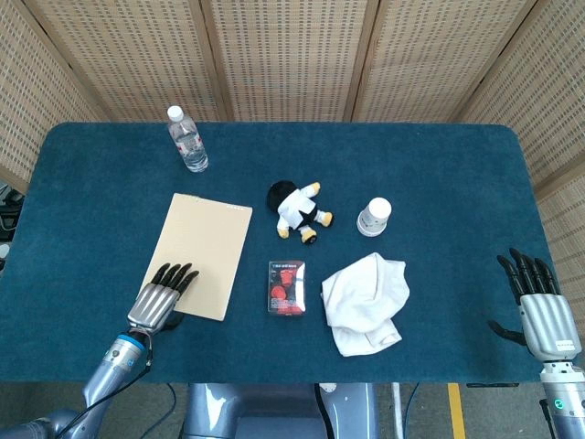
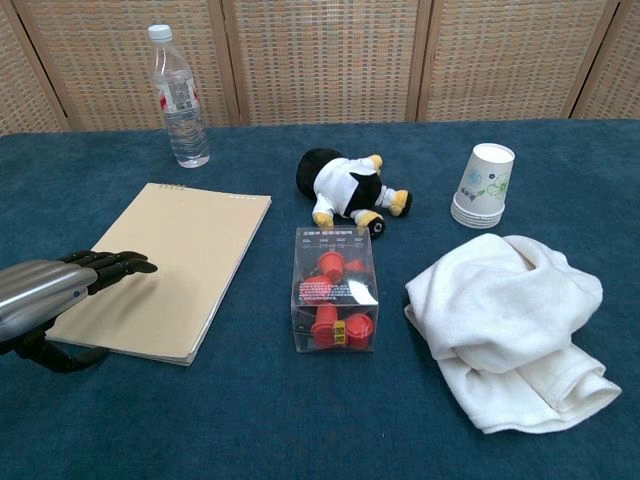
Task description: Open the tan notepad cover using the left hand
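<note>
The tan notepad lies flat and closed on the blue table, left of centre. My left hand hovers over its near left corner, fingers stretched forward over the cover and the thumb below the near edge, holding nothing. At the table's near right corner my right hand stays open with fingers straight, far from the notepad; the chest view does not show it.
A water bottle stands behind the notepad. A plush penguin, a clear box of red pieces, stacked paper cups and a crumpled white towel lie to the right of the notepad.
</note>
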Robot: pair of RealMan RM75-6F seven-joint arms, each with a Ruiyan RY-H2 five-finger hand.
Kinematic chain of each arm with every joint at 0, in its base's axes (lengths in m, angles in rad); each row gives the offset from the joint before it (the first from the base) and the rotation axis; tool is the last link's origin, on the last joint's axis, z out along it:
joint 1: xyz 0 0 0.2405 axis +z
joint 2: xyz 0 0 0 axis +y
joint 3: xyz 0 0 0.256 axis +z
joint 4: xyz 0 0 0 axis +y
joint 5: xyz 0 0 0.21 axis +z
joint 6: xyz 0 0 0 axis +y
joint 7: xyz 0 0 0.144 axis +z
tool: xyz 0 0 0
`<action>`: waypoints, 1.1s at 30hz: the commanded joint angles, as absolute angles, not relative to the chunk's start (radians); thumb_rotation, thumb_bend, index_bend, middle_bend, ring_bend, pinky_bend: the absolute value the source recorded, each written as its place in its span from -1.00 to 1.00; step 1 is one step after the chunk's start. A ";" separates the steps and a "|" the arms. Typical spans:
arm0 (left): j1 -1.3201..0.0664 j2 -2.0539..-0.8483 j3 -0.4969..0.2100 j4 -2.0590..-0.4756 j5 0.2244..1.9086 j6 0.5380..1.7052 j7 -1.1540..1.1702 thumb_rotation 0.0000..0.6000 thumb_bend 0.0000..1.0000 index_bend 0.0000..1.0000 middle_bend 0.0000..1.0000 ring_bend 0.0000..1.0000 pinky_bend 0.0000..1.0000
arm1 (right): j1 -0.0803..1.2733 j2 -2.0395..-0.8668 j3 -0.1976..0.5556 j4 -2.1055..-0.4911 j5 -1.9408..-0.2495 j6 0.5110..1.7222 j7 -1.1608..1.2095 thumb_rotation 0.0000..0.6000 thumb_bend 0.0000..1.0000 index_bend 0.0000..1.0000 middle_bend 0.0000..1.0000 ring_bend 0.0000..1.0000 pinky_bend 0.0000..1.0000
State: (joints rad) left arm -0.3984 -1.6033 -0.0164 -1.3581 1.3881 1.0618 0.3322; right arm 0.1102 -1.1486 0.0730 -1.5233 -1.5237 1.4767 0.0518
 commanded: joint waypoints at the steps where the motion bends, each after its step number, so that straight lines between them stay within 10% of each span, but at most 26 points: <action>1: -0.400 -1.605 -0.018 -1.356 1.386 1.063 0.335 1.00 -0.20 -0.87 -1.00 -1.00 -1.00 | 0.110 -1.148 0.074 -1.523 -1.523 1.477 0.054 1.00 -1.00 -1.00 -1.00 -1.00 -1.00; 33: -0.478 -1.545 -0.165 -1.431 1.330 1.120 0.311 1.00 0.13 -0.63 -1.00 -1.00 -1.00 | 0.113 -1.143 0.074 -1.522 -1.518 1.469 0.079 1.00 -1.00 -1.00 -1.00 -1.00 -1.00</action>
State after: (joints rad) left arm -0.4601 -1.5440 -0.1451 -1.4376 1.3613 1.1468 0.3042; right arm 0.1132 -1.1429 0.0740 -1.5222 -1.5182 1.4692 0.0790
